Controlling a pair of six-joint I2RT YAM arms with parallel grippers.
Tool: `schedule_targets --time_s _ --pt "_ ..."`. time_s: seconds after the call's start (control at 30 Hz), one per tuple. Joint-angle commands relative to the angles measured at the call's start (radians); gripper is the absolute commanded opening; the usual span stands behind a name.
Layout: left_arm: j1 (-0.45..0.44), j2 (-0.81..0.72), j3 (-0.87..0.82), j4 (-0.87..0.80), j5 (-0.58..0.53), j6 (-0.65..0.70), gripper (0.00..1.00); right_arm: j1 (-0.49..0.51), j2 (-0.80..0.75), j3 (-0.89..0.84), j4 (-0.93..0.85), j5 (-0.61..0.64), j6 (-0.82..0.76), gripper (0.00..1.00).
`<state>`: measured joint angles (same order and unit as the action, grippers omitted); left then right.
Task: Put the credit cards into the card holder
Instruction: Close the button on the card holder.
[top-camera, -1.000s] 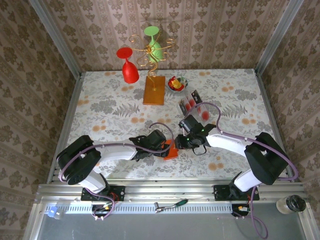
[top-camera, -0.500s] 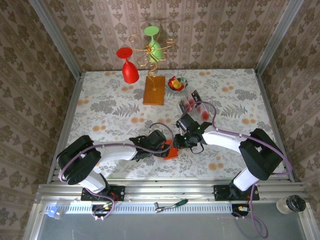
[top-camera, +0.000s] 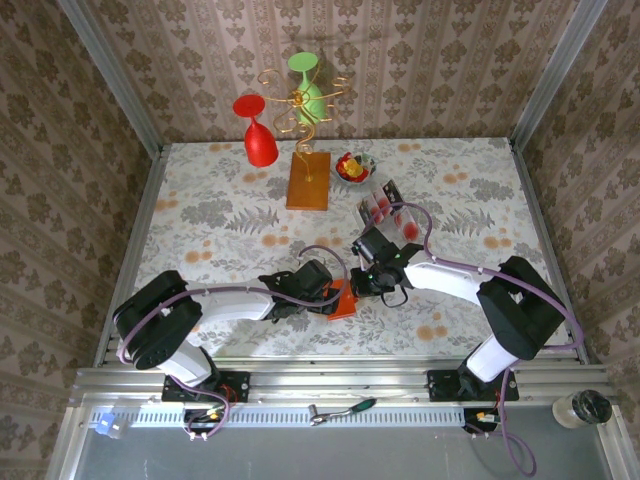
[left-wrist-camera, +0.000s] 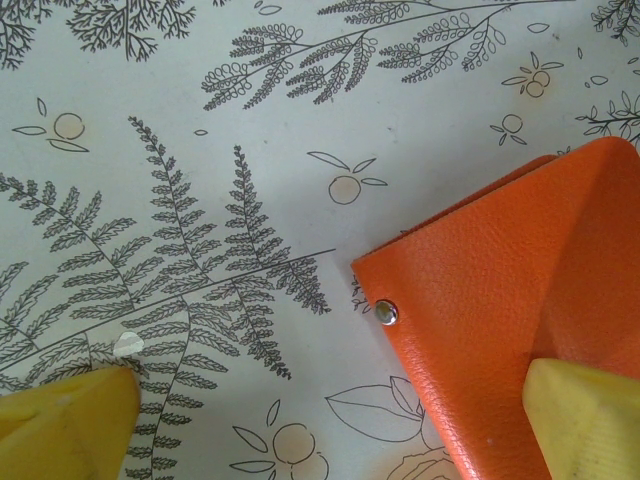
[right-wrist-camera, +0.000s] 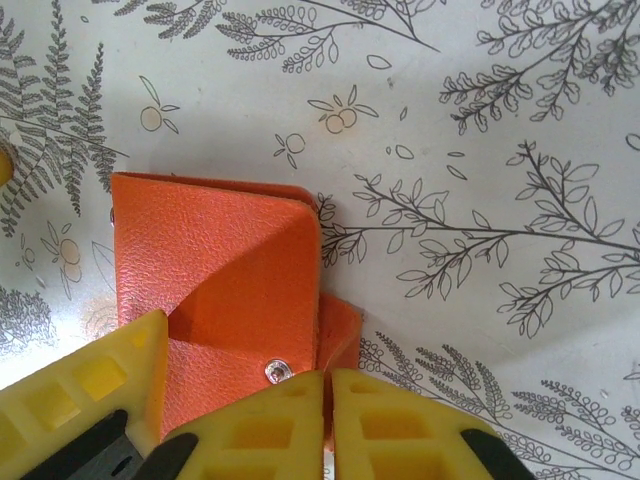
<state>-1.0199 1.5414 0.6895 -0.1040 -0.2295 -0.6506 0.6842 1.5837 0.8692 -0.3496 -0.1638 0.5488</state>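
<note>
Top external view: the card holder (top-camera: 343, 298), a small orange-red folded wallet, lies on the flowered bench (top-camera: 210, 220) near its front edge, between the 2 arms. The left gripper (top-camera: 322, 292) reaches it from the left and the right gripper (top-camera: 362, 283) from the right, both low over it. The credit cards (top-camera: 380, 208) lie farther back and to the right, well apart from the holder and partly crossed by the right arm's cable; they are too small here to count. Behind them stands a small bowl (top-camera: 354, 166) of red and yellow pieces, and left of that an orange-brown block (top-camera: 308, 181) with a gold wire stand (top-camera: 298, 100) carrying a red glass (top-camera: 259, 140) and a green glass (top-camera: 308, 88).

Left wrist view: the jaws are spread wide and grasp nothing. The right-hand finger (left-wrist-camera: 585, 420) rests on the holder's orange leather, while the other finger (left-wrist-camera: 60, 425) sits over bare cloth well to the side. A metal snap (left-wrist-camera: 387, 312) shows near the holder's closest corner.

Right wrist view: the holder lies folded, 1 flap angled over the other, with a snap just above the fingers (right-wrist-camera: 265, 420). The jaws are clenched, and the flap's edge runs into the thin seam between them. Another yellow lattice piece (right-wrist-camera: 90, 395) overlaps the holder at lower left; whose it is I cannot tell.
</note>
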Motion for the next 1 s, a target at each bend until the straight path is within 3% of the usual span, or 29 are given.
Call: schedule_targets --time_s 0.0,0.13,0.47,0.97 --pt "-0.012 0.020 -0.016 -0.034 0.012 0.009 1.00 -0.003 0.006 0.018 -0.041 0.014 -0.007 0.08" --pt "-0.012 0.021 -0.016 -0.034 0.013 0.008 1.00 -0.005 -0.004 0.021 -0.039 -0.007 -0.007 0.00" --pt "-0.011 0.022 -0.018 -0.036 0.013 0.008 1.00 -0.002 0.003 0.030 0.015 -0.102 0.027 0.00" --pt "-0.011 0.025 -0.015 -0.034 0.015 0.008 1.00 0.022 0.058 0.022 0.081 -0.125 0.069 0.00"
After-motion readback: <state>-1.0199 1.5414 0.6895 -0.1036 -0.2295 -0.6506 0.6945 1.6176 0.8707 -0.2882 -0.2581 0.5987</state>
